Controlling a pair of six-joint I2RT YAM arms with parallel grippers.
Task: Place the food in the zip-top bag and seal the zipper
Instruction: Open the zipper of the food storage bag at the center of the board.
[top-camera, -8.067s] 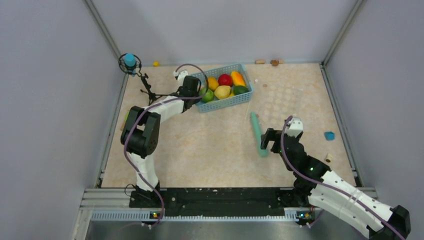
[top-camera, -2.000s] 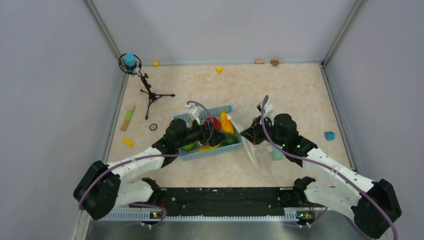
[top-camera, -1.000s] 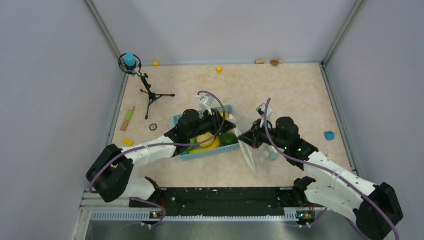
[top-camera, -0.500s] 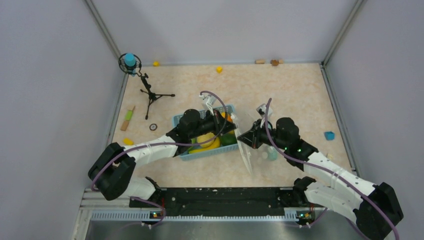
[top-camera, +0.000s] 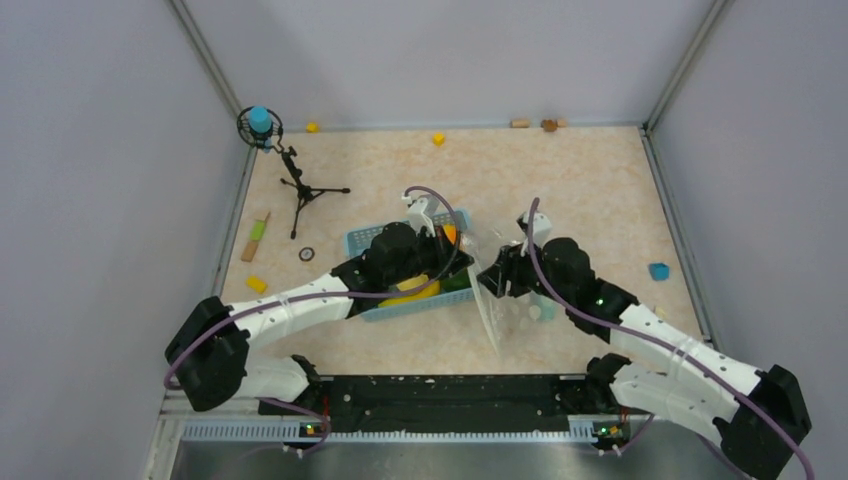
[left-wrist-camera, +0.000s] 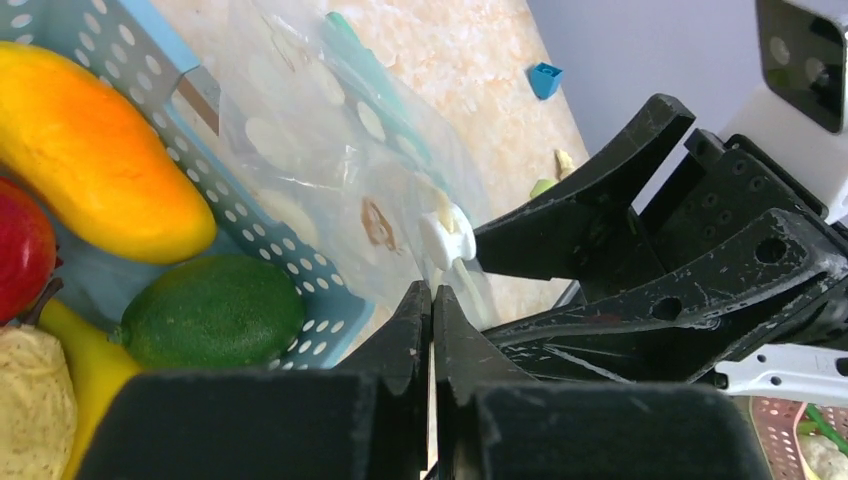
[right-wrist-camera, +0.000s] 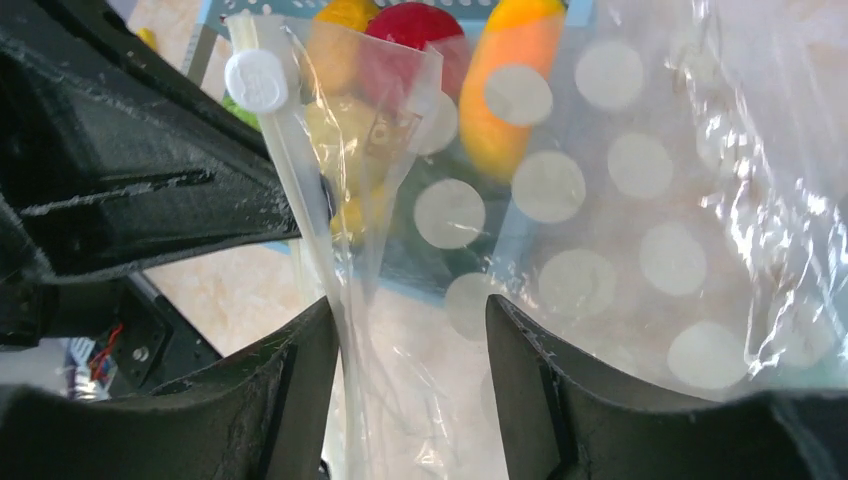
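The zip-top bag (top-camera: 507, 308) stands on edge between the blue basket (top-camera: 362, 240) and my right arm, clear with pale dots (right-wrist-camera: 610, 200). Its zipper (right-wrist-camera: 300, 200) carries a white slider (left-wrist-camera: 447, 232). My left gripper (left-wrist-camera: 432, 295) is shut on the bag's rim just below the slider, at the basket's right end (top-camera: 464, 262). My right gripper (right-wrist-camera: 412, 330) is open, with the zipper strip hanging loose between its fingers (top-camera: 492, 280). The food lies in the basket: an orange mango (left-wrist-camera: 90, 170), a green lime (left-wrist-camera: 215, 310), a red apple (left-wrist-camera: 20, 250) and a banana (top-camera: 412, 293).
A teal stick (top-camera: 543, 310) lies under the bag. A blue block (top-camera: 658, 271) sits at the right, a yellow block (top-camera: 438, 138) at the back. A black tripod (top-camera: 300, 190) with a blue-topped holder (top-camera: 261, 124) stands at the back left, small pieces (top-camera: 257, 284) near the left wall.
My left gripper has slid right over the basket and shut on the bag's rim. My right gripper, shut on that rim before, has opened.
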